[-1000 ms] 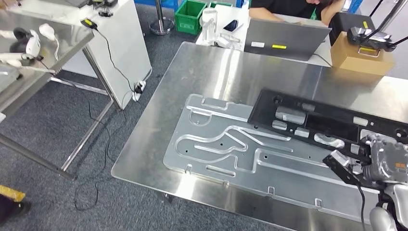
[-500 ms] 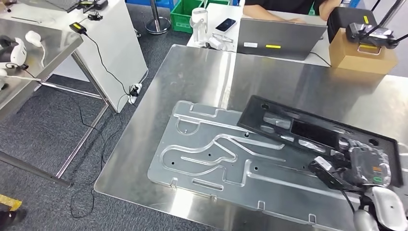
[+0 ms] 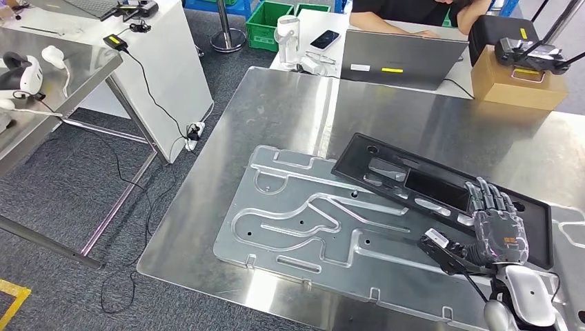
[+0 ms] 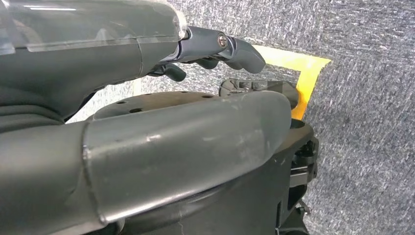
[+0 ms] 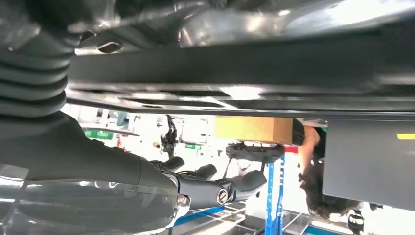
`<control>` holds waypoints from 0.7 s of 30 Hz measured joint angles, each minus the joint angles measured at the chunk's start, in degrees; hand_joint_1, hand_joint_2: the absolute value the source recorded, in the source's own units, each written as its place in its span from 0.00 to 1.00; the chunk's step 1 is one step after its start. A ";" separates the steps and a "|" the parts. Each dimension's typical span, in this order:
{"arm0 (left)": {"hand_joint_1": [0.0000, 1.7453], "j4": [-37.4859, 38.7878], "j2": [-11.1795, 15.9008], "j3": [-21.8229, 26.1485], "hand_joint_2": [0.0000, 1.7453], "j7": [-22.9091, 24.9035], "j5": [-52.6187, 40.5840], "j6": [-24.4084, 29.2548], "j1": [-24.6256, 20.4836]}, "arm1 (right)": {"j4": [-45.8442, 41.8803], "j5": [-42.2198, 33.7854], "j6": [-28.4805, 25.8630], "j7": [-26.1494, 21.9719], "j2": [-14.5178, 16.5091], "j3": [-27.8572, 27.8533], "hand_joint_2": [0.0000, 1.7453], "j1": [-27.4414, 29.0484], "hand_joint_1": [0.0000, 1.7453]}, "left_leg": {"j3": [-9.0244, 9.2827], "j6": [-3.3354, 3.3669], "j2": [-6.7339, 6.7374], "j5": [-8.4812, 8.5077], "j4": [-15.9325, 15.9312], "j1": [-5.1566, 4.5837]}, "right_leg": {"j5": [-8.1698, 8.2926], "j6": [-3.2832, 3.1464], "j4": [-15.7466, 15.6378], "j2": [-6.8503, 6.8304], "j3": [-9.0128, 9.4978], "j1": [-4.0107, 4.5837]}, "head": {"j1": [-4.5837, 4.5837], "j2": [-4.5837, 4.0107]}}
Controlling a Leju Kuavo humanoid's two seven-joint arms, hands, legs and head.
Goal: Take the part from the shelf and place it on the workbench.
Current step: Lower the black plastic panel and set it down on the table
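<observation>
Part (image 3: 414,186) lies flat under right hand's (image 3: 498,227) fingers (image 3: 486,196).

A workshop test floor, seen from where I stand.
My steel workbench (image 3: 290,117) sits on grey carpet (image 3: 83,186) with cables trailing; a person works at a laptop (image 3: 407,58) beside a green crate (image 3: 272,15) and a cardboard box (image 3: 519,84).
</observation>
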 joint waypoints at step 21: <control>0.00 -0.01 -0.36 0.25 0.00 -0.35 -0.82 0.02 -0.01 | -13.80 2.10 -2.68 -1.22 0.12 6.36 0.00 0.92 0.00 | -0.49 0.34 0.33 1.88 -0.21 1.46 | -1.63 4.21 5.38 -0.01 -1.58 -1.86 | 0.08 0.00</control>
